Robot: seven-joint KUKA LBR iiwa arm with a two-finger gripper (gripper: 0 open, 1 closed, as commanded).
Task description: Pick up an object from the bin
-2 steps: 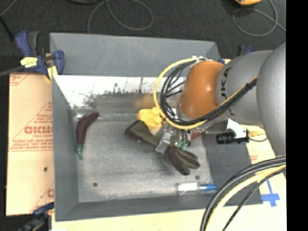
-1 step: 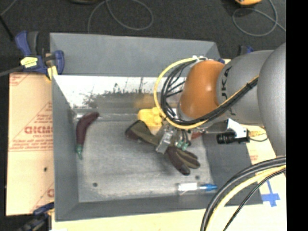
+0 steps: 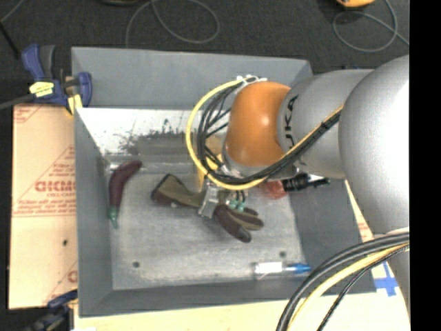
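Observation:
My gripper (image 3: 209,203) reaches down from under the orange wrist cover into the middle of the bin. It sits right on a dark brown and olive glove-like thing (image 3: 173,192), which stretches from the bin's centre down to the right. Whether it grips that thing is hidden by the arm. A small green piece (image 3: 238,204) shows just right of the gripper. A red thing (image 3: 276,189) lies partly under the arm, further right.
A dark purple eggplant-shaped toy (image 3: 118,187) with a green end lies along the left wall. A white pen with a blue cap (image 3: 280,269) rests against the front wall at the right. The arm covers the bin's right rear part.

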